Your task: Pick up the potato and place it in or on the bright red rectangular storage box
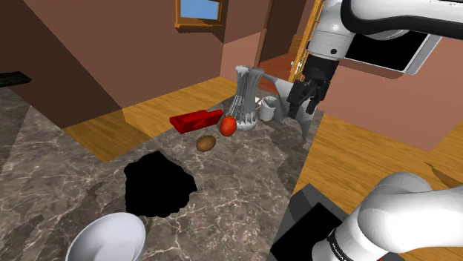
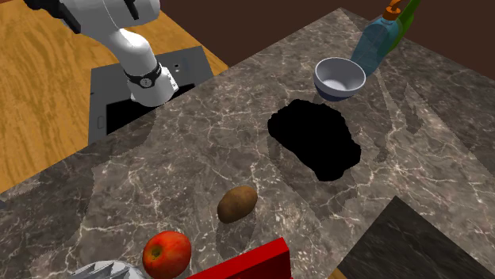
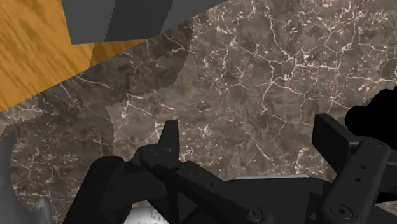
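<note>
Dark veined marble was seen to form the counter (image 1: 67,159) on which the brown potato (image 1: 206,142) lay, well apart from the black gripper (image 1: 303,106). In the shoulder view the potato was found at about eight o'clock from the gripper, toward the middle of the counter. The gripper was hung in the air near the counter's far edge, close to a white mug (image 1: 267,110). No contact between potato and gripper was shown.

In the wrist view the fingers (image 3: 168,137) were seen standing wide apart, with bare marble between them. Nothing was clasped or touched by them.

Around the potato, in the shoulder view, the bright red box (image 1: 195,120) was set near it at about eleven o'clock, and a red apple (image 1: 228,126) was placed just beside it at about one o'clock. A tall white ribbed vessel (image 1: 248,96) was stood behind the apple. A black area (image 1: 158,185) was cut into the marble at about seven o'clock from the potato, and a white bowl (image 1: 107,237) was set farther along that line.

In the second exterior view the apple was found at eight o'clock from the potato, the red box at six o'clock and the black area at about one o'clock. The potato was not touched by any of them.
</note>
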You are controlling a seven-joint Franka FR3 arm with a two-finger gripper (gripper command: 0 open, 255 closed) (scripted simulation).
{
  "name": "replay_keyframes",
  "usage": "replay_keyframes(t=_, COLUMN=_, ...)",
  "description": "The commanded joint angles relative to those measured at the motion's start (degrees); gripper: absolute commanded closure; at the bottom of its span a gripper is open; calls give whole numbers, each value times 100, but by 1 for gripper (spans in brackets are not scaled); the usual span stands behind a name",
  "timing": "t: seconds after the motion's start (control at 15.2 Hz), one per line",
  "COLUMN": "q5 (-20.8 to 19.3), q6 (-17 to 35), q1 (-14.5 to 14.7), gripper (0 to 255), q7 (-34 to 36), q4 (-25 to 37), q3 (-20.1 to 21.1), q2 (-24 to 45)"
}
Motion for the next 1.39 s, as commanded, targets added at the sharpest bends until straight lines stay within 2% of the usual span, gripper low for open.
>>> replay_keyframes(t=0.0, q5=0, q6=0, q1=0, gripper=0, q7=0, q4=0, q3=0, q2=0)
replay_keyframes(t=0.4, q5=533, q6=1419, q1=-164, gripper=0, q7=1320, q4=-738, q3=726, q2=172)
replay_keyframes(t=0.79, q5=891, q6=2941, q1=-400, gripper=0, q7=2632, q4=-1068, q3=1534, q2=833)
replay_keyframes(t=1.06, q5=918, q6=3956, q1=-680, gripper=0, q7=3566, q4=-1053, q3=2114, q2=1517)
replay_keyframes(t=1.32, q5=626, q6=4910, q1=-1112, gripper=0, q7=4652, q4=-864, q3=2731, q2=2350)
